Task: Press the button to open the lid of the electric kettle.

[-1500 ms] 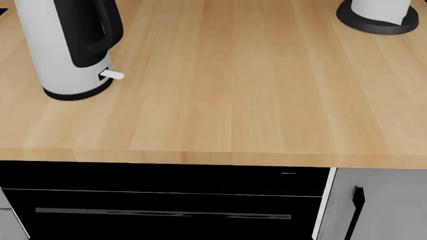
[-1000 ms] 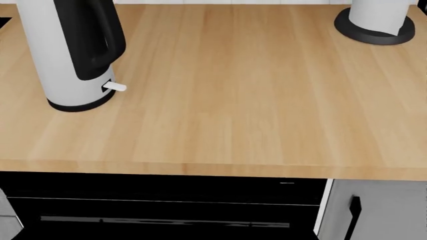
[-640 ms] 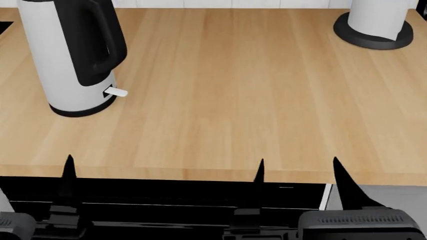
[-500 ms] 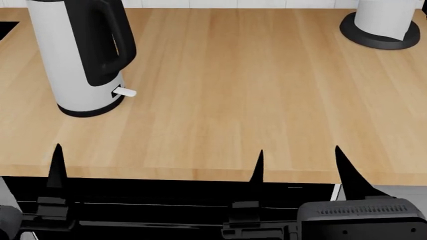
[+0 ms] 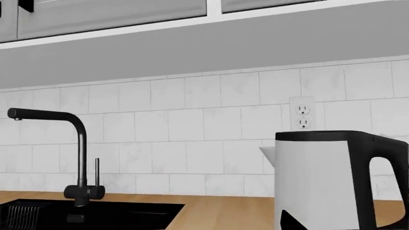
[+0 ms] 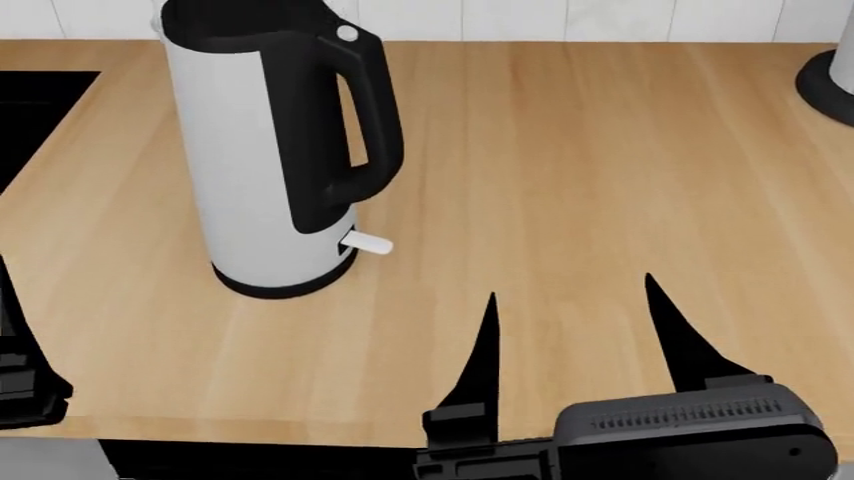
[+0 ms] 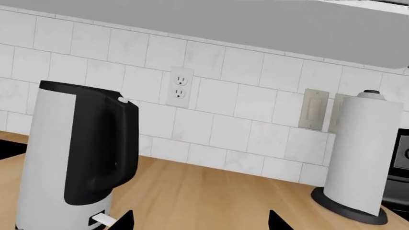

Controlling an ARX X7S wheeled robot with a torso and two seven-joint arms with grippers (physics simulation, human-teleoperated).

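The electric kettle stands upright on the wooden counter, white with a black loop handle. Its black lid is down. The small white button sits on top of the handle; it also shows in the right wrist view. A white lever sticks out near the base. My right gripper is open and empty, low over the counter's front, right of the kettle. My left gripper is at the frame's left edge; one fingertip shows well off the middle, before the kettle.
A black sink lies left of the kettle, with a black faucet. A paper towel roll on a black base stands at the far right. A tiled wall with an outlet is behind, cabinets above.
The head view has shifted: the kettle now sits lower and further right, with its top and button in sight. Both grippers have come up; the right one reaches over the counter.
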